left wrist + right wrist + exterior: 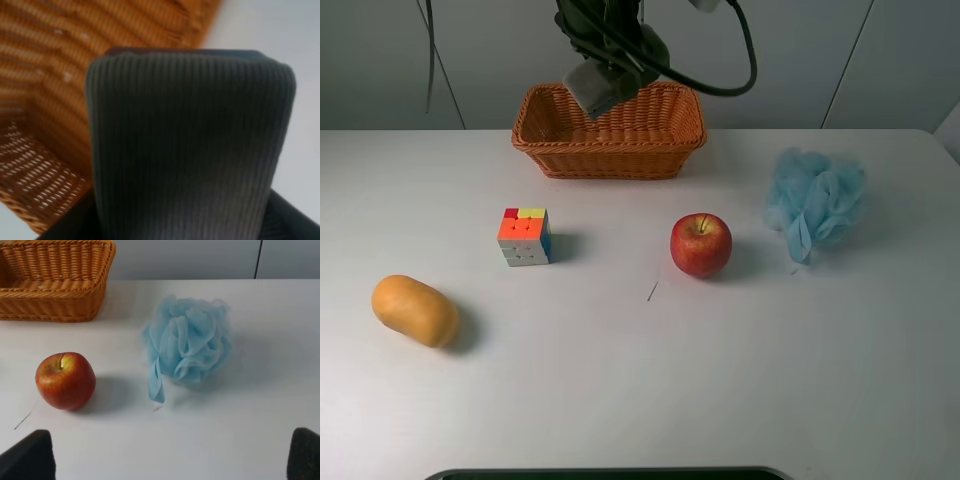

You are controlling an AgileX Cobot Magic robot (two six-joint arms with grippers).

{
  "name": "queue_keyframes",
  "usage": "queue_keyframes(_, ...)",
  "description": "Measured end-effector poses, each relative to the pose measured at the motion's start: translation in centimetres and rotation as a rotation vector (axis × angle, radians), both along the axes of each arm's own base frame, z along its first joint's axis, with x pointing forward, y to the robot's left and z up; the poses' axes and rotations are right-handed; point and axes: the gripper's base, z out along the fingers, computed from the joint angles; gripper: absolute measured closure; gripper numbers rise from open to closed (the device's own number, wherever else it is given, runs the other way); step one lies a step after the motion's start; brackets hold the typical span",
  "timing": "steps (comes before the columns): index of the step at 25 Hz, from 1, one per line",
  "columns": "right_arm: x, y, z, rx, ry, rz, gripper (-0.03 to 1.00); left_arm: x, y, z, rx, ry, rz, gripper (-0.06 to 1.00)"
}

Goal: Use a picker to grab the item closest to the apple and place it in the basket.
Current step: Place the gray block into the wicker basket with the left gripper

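My left gripper hangs above the woven basket at the back and is shut on a grey ribbed cloth-covered item. In the left wrist view that item fills most of the frame, with the basket's inside behind it. The red apple sits right of the table's middle. My right gripper is open and empty, high over the table in front of the apple; it does not show in the exterior view.
A light blue mesh bath sponge lies right of the apple and shows in the right wrist view. A colour cube stands left of centre. An orange oval fruit lies at the front left.
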Motion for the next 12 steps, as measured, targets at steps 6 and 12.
queue_keyframes(6,0.0,0.0,0.0,0.0,0.0,0.0,0.27,5.0,1.9,-3.8,-0.097,-0.028,0.08,0.4)
queue_keyframes(12,0.0,0.0,0.0,0.0,0.0,0.0,0.27,8.2,2.8,-7.8,-0.182,-0.063,0.118,0.4)
